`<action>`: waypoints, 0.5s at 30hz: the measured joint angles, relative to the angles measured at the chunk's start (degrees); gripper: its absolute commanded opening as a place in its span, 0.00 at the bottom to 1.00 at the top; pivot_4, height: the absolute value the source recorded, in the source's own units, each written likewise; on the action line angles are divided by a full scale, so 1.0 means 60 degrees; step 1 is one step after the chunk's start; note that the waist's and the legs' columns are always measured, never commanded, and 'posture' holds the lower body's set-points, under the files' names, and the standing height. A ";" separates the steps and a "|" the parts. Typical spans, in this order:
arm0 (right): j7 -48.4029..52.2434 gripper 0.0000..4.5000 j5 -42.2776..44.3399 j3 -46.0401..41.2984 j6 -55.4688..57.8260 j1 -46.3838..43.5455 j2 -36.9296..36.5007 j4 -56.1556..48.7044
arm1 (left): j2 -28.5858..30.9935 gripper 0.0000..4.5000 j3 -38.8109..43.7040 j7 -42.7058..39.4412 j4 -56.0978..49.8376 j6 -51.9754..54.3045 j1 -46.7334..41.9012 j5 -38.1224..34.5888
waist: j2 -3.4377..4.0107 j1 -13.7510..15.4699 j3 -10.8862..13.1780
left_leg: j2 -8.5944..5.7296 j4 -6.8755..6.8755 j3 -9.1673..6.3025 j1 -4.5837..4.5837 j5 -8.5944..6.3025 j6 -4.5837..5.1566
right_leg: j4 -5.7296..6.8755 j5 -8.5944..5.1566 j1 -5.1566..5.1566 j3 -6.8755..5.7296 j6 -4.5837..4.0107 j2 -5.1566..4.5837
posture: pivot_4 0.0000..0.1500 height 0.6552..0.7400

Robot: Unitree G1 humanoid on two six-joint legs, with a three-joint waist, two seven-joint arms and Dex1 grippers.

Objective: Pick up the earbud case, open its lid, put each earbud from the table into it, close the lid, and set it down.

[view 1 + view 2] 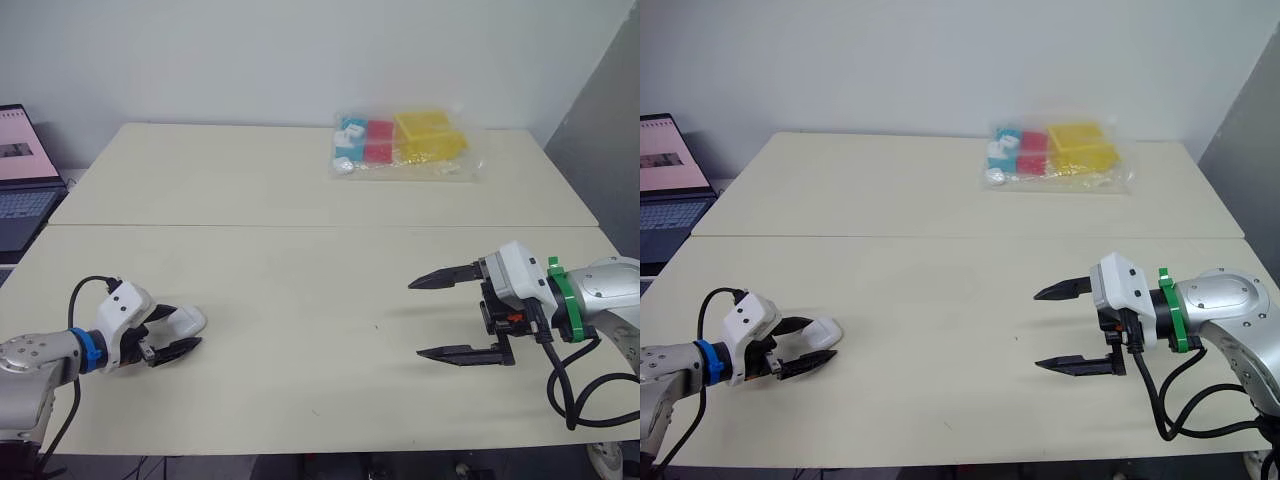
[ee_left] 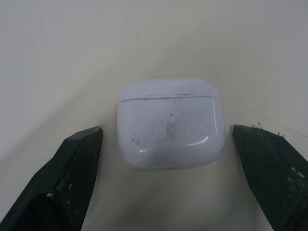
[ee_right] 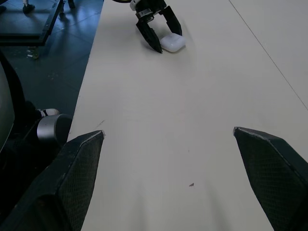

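The white earbud case [image 2: 171, 122] lies on the table near the front left, lid closed. My left gripper [image 1: 185, 328] is open around it, one black finger [image 2: 72, 168] on each side, with a gap between each finger and the case. In the right wrist view the case [image 3: 173, 43] and the left gripper [image 3: 155, 24] sit at the far end of the table. My right gripper [image 1: 416, 318] hovers low over the front right of the table, open wide with nothing between its fingers.
A clear plastic bag [image 1: 405, 145] of yellow, red and blue blocks lies at the back right. An open laptop [image 1: 20, 170] stands beyond the table's left edge. A seam [image 1: 300, 225] runs across between the two table tops.
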 measured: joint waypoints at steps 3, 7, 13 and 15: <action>0.0019 1.00 -0.0105 0.0126 -0.0019 -0.0054 0.0046 0.0061 | -0.0003 0.99 -0.0176 -0.0024 0.0178 -0.0068 -0.0214 0.0048 | 0.0004 0.0014 -0.0001 | -0.0001 0.0003 -0.0001 0.0003 0.0001 0.0001 | 0.0005 0.0001 0.0003 0.0000 0.0000 0.0000 | 1.00 1.00; 0.0021 1.00 -0.0145 0.0166 -0.0028 -0.0142 0.0100 0.0067 | -0.0019 0.99 -0.0334 -0.0080 0.0419 -0.0197 -0.0470 0.0114 | 0.0004 0.0023 -0.0002 | -0.0002 0.0006 -0.0002 0.0005 0.0001 0.0002 | 0.0006 0.0002 0.0007 -0.0002 0.0002 -0.0001 | 1.00 1.00; 0.0010 1.00 -0.0189 0.0170 -0.0021 -0.0142 0.0150 0.0056 | -0.0008 0.95 -0.0587 -0.0399 0.0876 -0.0263 -0.0946 0.0215 | 0.0013 0.0046 -0.0006 | -0.0004 0.0007 -0.0002 0.0007 0.0002 0.0002 | 0.0007 0.0003 0.0009 -0.0002 0.0003 -0.0001 | 1.00 1.00; 0.0004 1.00 -0.0189 0.0169 -0.0014 -0.0143 0.0150 0.0056 | 0.0020 0.85 -0.0644 -0.0479 0.0895 -0.0329 -0.0961 0.0230 | 0.0014 0.0044 -0.0008 | -0.0003 0.0006 -0.0001 0.0007 0.0002 0.0003 | 0.0007 0.0003 0.0009 -0.0002 0.0003 -0.0001 | 1.00 1.00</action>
